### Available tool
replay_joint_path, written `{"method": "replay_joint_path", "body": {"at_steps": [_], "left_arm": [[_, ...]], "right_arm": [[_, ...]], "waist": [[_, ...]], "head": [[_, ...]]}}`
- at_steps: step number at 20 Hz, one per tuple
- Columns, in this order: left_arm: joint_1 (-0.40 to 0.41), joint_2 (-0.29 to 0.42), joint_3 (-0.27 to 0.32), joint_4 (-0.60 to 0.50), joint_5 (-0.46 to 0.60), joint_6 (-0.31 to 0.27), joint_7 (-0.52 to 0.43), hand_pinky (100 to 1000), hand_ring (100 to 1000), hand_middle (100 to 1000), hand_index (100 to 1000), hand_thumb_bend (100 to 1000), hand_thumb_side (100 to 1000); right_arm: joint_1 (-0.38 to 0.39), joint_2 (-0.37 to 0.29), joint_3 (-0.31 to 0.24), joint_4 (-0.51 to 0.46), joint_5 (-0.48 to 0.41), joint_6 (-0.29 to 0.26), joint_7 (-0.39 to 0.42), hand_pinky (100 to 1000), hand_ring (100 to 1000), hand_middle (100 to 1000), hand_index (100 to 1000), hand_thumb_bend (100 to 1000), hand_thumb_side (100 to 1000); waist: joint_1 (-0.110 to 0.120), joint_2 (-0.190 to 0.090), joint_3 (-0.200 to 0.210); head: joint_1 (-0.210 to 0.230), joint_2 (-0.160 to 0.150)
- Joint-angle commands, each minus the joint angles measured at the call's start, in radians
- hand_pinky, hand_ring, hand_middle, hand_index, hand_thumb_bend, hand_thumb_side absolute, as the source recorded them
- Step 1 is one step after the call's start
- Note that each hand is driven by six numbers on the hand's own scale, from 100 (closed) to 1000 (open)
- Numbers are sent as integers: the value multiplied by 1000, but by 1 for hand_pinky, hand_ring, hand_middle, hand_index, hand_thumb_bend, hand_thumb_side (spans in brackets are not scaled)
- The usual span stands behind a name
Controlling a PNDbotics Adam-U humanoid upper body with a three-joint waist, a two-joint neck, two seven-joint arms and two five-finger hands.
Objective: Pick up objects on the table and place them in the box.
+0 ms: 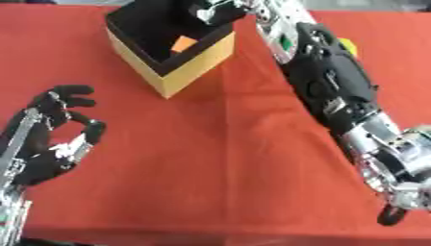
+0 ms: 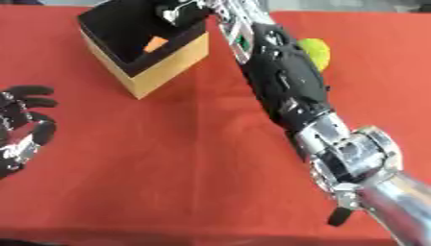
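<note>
A yellow box (image 1: 192, 65) with a black inside stands at the far middle of the red table. An orange piece (image 1: 183, 44) lies inside it. My right arm stretches from the lower right up across the table, and my right hand (image 1: 209, 11) hangs over the box's far right rim, partly cut off by the top edge. A yellow-green object (image 2: 316, 51) lies on the table just behind that forearm, mostly hidden in the left eye view. My left hand (image 1: 52, 137) hovers at the lower left with relaxed fingers pointing up, holding nothing.
The red tablecloth (image 1: 210, 158) covers the whole table between the two arms. The table's front edge runs along the bottom of the views. My right forearm (image 1: 336, 86) blocks the right side of the table.
</note>
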Motion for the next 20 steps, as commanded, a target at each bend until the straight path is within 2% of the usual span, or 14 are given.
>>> {"method": "replay_joint_path", "body": {"at_steps": [1,5,8,9,10,15,20], "left_arm": [[0,20,17,-12,-6,0,14,618,757,762,820,486,492],[3,22,23,-12,-9,1,21,618,757,762,821,484,492],[6,23,25,-11,-11,1,24,618,757,763,821,483,493],[6,23,26,-11,-11,1,24,618,757,763,821,482,493],[7,23,25,-11,-11,1,24,618,758,763,821,482,493],[6,22,26,-11,-12,1,25,618,758,763,821,478,492],[7,20,26,-12,-11,1,24,618,758,763,821,475,492]], "right_arm": [[21,-101,5,-78,-54,-43,47,787,828,885,966,445,337],[117,-213,4,-149,-123,-63,117,790,830,887,959,437,353],[179,-281,0,-182,-174,-53,166,790,830,889,953,434,360],[198,-296,-4,-188,-192,-44,178,790,830,889,952,429,312],[211,-306,-8,-194,-210,-34,187,789,829,888,949,432,359],[255,-327,-41,-168,-291,27,192,777,821,875,937,416,360],[263,-321,-64,-110,-296,57,182,774,817,865,929,409,365]], "waist": [[7,-24,-19],[7,-24,-50],[9,-24,-63],[10,-24,-67],[11,-23,-69],[18,-21,-73],[21,-20,-71]], "head": [[24,5],[43,5],[51,5],[53,5],[53,5],[55,5],[59,5]]}}
